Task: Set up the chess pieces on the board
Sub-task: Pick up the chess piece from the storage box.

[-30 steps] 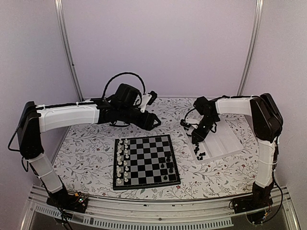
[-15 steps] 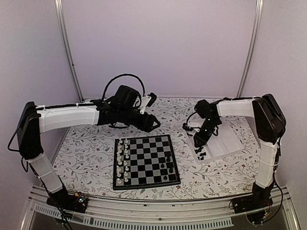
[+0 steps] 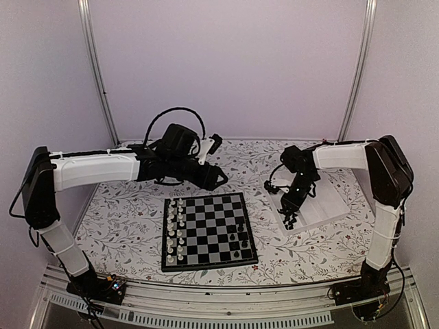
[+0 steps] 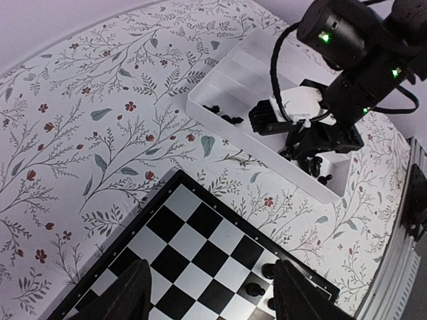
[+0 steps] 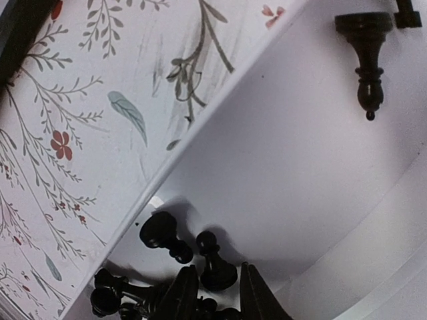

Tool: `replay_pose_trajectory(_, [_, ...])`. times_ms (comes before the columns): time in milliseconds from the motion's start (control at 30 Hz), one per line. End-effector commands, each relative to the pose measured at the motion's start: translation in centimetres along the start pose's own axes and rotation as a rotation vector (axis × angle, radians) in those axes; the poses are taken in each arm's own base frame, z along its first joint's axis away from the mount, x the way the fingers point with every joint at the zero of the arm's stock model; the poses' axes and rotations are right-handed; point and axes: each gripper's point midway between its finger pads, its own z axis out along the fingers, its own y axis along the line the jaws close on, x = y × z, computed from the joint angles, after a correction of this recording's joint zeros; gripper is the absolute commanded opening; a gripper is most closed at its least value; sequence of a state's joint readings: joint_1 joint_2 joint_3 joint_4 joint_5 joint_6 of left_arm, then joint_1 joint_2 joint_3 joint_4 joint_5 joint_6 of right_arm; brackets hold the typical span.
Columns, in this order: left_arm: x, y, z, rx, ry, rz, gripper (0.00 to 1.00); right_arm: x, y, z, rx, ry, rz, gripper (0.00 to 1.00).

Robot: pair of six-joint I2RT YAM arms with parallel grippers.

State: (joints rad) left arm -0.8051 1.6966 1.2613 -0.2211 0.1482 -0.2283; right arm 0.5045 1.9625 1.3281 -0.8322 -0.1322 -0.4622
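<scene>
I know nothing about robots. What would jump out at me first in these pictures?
Probably the small chessboard in the middle of the flowery table, with white chessmen lined along its left side and only a few black chess pieces on its right. Next, the right gripper reaching down into a white tray where more black ones lie, while the left gripper hovers open near the board's far edge.

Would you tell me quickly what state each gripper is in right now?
Left gripper: open, holding nothing.
Right gripper: fingers narrowly apart around a black pawn in the tray; whether it grips cannot be told.
</scene>
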Motion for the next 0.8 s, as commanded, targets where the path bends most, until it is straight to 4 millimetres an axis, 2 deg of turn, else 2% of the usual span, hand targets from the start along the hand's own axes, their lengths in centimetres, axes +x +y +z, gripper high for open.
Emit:
replay_pose_trajectory(0, [-1.2,-1.0,-1.1,0.017,-0.050,0.017,0.64,1.1,1.0,-1.2,-0.001,0.023,-0.013,0.28])
replay_pose_trajectory(133, [-0.9,-0.9,-0.9,0.019,-0.053,0.014,0.64,2.3,1.2,-1.0,0.002,0.050,-0.017,0.30])
replay_pose_trajectory(233, [-0.8,-1.0,-0.8,0.027,-0.053,0.010,0.64,2.5,1.4,-0.8,-0.008,0.055,-0.017,0.23])
replay_pose_trajectory(400, [-0.9,-1.1,-1.0,0.029,-0.057,0.013,0.64,1.8,1.3,-1.0,-0.012,0.034,-0.023,0.14])
replay_pose_trajectory(633, [-1.2,-1.1,-1.2,0.028,-0.064,0.015,0.64,-0.2,2.3,-4.1,-0.043,-0.082,-0.070,0.10])
replay_pose_trajectory(767, [-1.2,-1.2,-1.2,0.030,-0.064,0.010,0.64,-0.4,2.9,-5.4,-0.046,-0.126,-0.114,0.08])
